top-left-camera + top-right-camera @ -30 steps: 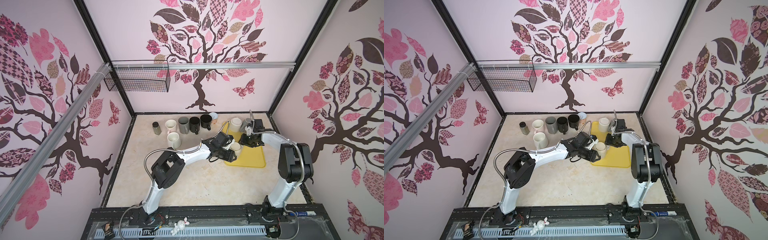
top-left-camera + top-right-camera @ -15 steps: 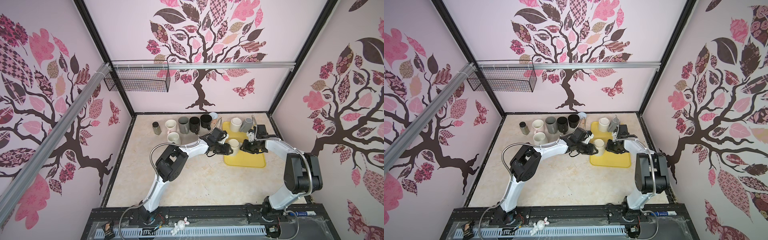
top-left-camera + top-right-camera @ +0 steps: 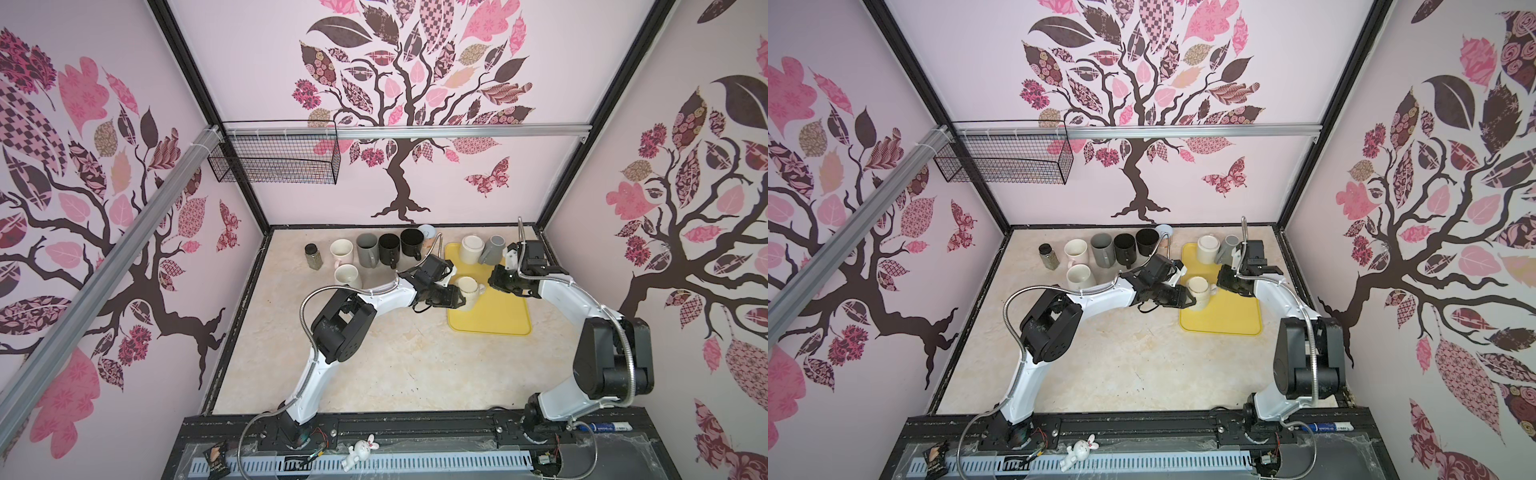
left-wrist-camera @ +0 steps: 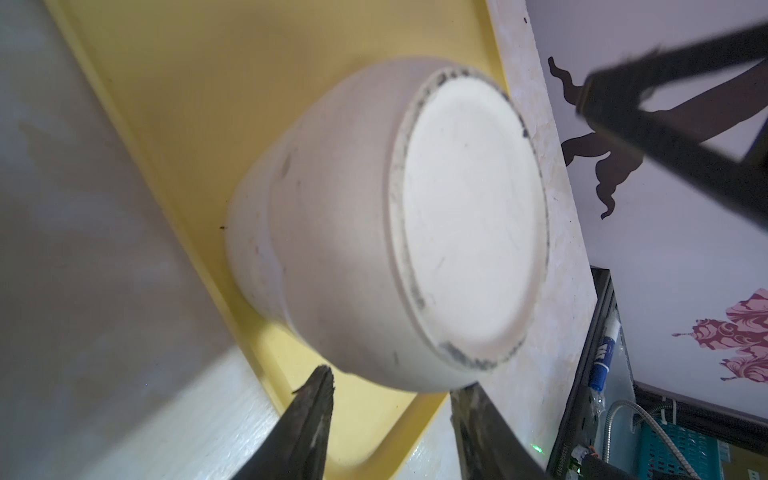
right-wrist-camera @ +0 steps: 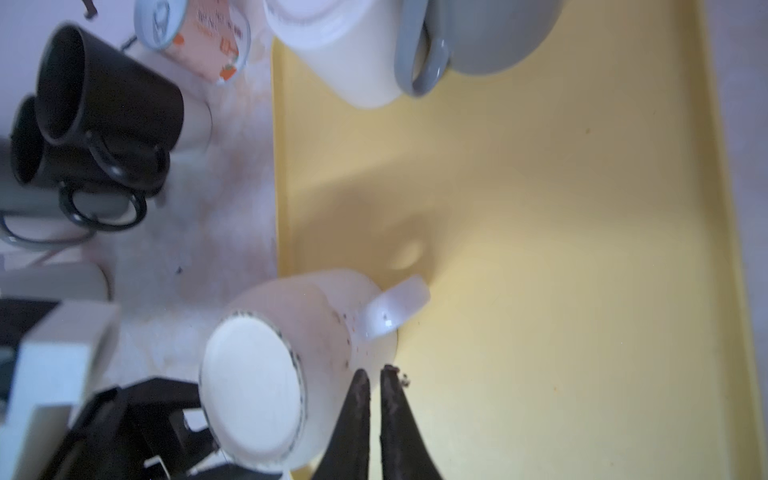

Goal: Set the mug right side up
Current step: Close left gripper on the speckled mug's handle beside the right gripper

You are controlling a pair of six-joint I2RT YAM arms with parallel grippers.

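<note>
1. Cream mug (image 3: 467, 291) sits base-up on the yellow tray (image 3: 498, 324), at the edge nearest the left arm.
2. left gripper (image 4: 390, 384): jaws half open, nothing held, tips just short of the mug wall. Prob lining up a side grab.
3. right gripper (image 5: 374, 370): pinched closed, empty, beside the handle (image 5: 395, 309), maybe as a brace imo.

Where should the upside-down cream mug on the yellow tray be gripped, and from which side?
Probably across its plain side wall, from the left, where the left end effector stands open. The cream mug sits base up, its handle pointing toward the right arm.
</note>
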